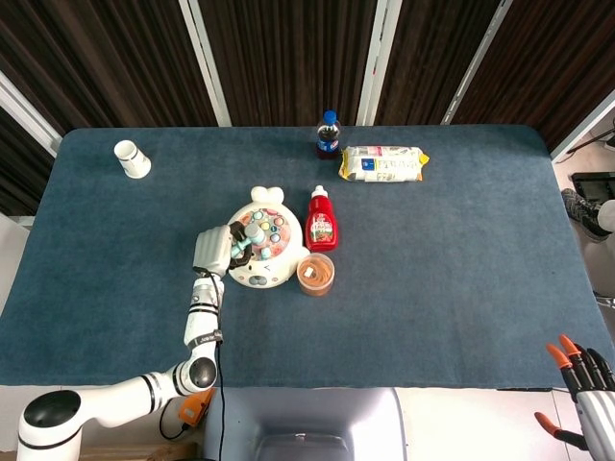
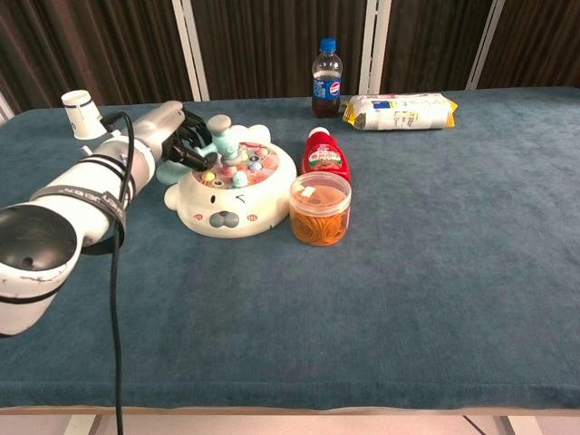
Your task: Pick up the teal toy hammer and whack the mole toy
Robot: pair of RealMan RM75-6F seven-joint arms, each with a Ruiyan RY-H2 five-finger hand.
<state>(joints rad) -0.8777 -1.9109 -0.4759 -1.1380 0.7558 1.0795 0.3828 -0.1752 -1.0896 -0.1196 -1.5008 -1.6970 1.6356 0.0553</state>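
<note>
Teal toy hammer (image 2: 220, 138), rounded head, rests on the mole toy (image 2: 232, 190).

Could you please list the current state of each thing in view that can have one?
Left robot hand: grips the teal toy hammer.
Teal toy hammer: held, head down on the mole toy.
Mole toy: flat on the table, under the hammer.
Right robot hand: off the table edge, holds nothing, fingers apart.
Cola bottle: upright, capped.
Red sauce bottle: lying down, capped.
Orange-filled tub: upright, lidded.
Paper cup: upside down.
Snack packet: lying flat.
</note>
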